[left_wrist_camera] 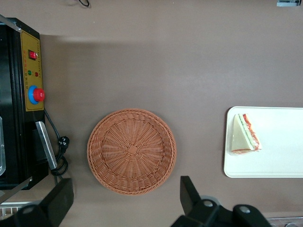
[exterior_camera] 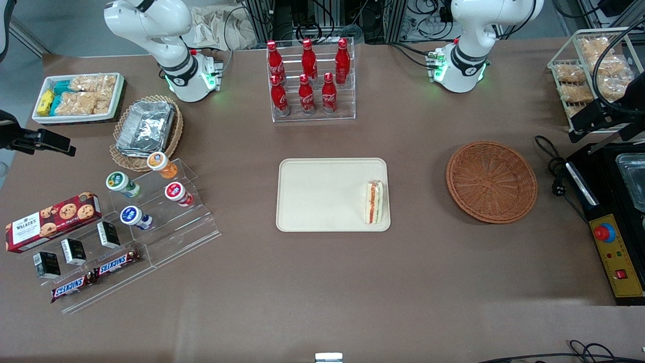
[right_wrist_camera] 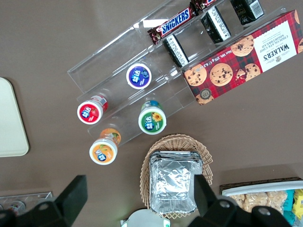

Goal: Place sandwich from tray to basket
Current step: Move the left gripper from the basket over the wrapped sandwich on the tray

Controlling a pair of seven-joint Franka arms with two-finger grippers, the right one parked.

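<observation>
My gripper [exterior_camera: 604,118] hangs near the basket, between the black appliance and the tray with the sandwich. In the left wrist view the gripper [left_wrist_camera: 127,183] stands open, its two black fingers wide apart with nothing between them. A round, shallow brown wicker basket [exterior_camera: 492,182] lies on the table and holds nothing; the left wrist view shows the basket [left_wrist_camera: 131,151] whole. Beside it is a cream rectangular tray [exterior_camera: 322,196]. On that tray, near its edge toward the basket, rests a wedge-shaped sandwich [exterior_camera: 374,202]; the sandwich [left_wrist_camera: 245,135] shows white bread with green and red filling.
The black appliance [exterior_camera: 622,201] with a yellow panel and its coiled cable [exterior_camera: 557,166] are beside the basket. A wire rack [exterior_camera: 559,63] holds bagged bread. Red bottles stand in a clear rack [exterior_camera: 315,120], farther from the front camera than the tray. Snacks and jars fill a clear stepped shelf [exterior_camera: 176,242].
</observation>
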